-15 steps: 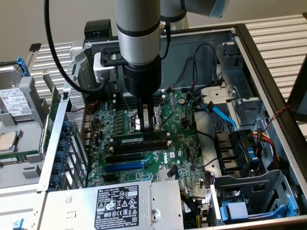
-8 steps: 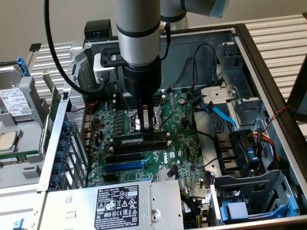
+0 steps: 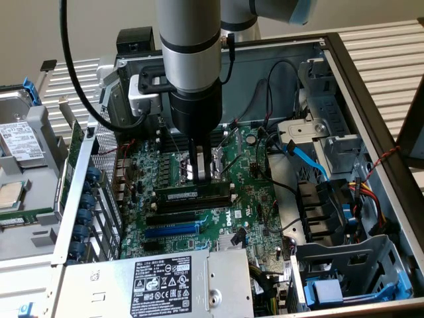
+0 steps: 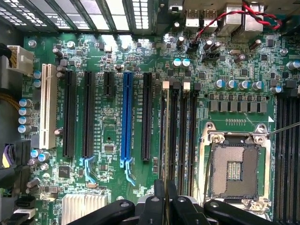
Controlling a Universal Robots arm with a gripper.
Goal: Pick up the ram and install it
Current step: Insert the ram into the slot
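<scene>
Green stick, exterior view: the ram (image 3: 192, 195) stands on edge along a black memory slot on the motherboard (image 3: 255, 199), inside the open computer case (image 3: 265, 58).
Claw, exterior view: the claw (image 3: 202, 173) hangs straight down over the ram's middle, jaws drawn in at its upper edge.
Ram, wrist view: the ram (image 4: 165, 136) shows edge-on, with the other memory slots (image 4: 180, 140) between it and the CPU socket (image 4: 233, 168); the blue expansion slot (image 4: 126, 117) lies on its far side.
Claw, wrist view: the claw (image 4: 165, 199) is closed, fingers (image 4: 157, 206) pinching the ram's thin edge.
</scene>
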